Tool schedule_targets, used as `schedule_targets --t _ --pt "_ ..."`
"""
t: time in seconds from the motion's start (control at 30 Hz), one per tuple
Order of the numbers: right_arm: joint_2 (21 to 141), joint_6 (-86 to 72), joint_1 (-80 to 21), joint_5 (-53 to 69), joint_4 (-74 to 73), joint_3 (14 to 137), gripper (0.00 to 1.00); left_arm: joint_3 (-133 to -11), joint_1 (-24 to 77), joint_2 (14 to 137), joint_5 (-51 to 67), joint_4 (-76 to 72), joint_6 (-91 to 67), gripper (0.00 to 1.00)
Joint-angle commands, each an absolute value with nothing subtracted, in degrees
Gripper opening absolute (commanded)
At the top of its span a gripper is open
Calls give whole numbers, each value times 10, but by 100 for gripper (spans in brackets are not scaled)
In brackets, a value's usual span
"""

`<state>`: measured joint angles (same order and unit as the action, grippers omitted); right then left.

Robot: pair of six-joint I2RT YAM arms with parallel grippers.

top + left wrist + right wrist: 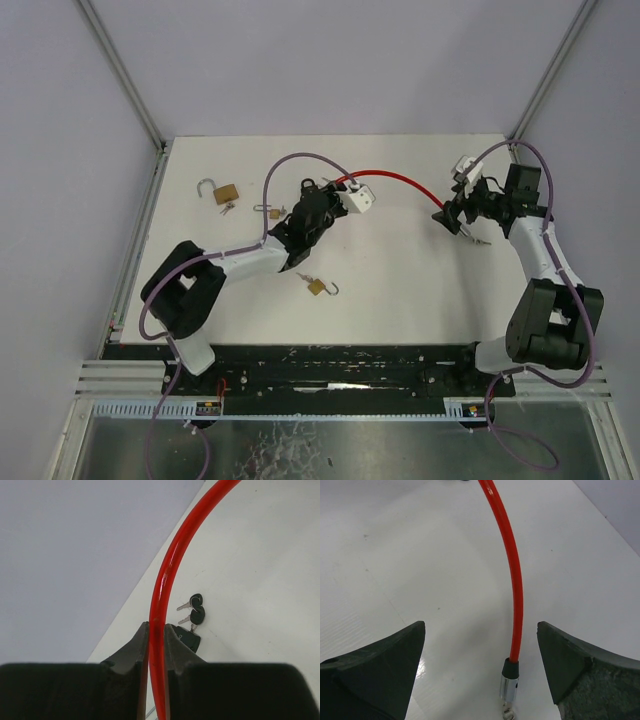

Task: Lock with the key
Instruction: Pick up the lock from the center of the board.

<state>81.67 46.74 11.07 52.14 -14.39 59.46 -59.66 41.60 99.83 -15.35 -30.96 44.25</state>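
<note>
The left claw [156, 630] is all but closed, pinching the red cable [165, 570]; the right claw [481, 630] gapes wide and holds nothing, straddling the cable's metal end [509, 687]. From above, the cable arcs from 12 to 2 o'clock of the table [400, 280] middle; the keys [195, 609] lie untouched beside the black lock body [190, 639], at 1 o'clock of the left claw. By my reckoning, seating the end and turning a key both remain.

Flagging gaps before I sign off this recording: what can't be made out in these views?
Left wrist: black piece below the keys, mostly hidden behind a finger of the left gripper.
Right wrist: metal end of the red cable, tip cut off by the bottom edge.
Top external: small items beside the brass padlock, too small to identify.
</note>
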Motion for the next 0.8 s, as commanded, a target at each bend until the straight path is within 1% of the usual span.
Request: schedule_targets --t 0.0,0.1,0.23,0.47,0.7,0.77 --pt "829 397 104 479 -68 609 99 -580 422 966 -140 -428 451 0" --pt "869 368 97 470 -69 635 95 -565 425 959 -132 -450 459 0" --pt "931 359 86 407 -72 668 93 -556 429 954 -127 -461 465 0" --pt "1014 364 81 353 -102 723 84 -549 433 953 -123 -473 472 0" --pt "1059 419 52 275 -131 742 70 -550 433 953 -121 -469 470 0" --pt "1066 430 45 262 -136 744 64 -550 433 952 -122 -470 469 0"
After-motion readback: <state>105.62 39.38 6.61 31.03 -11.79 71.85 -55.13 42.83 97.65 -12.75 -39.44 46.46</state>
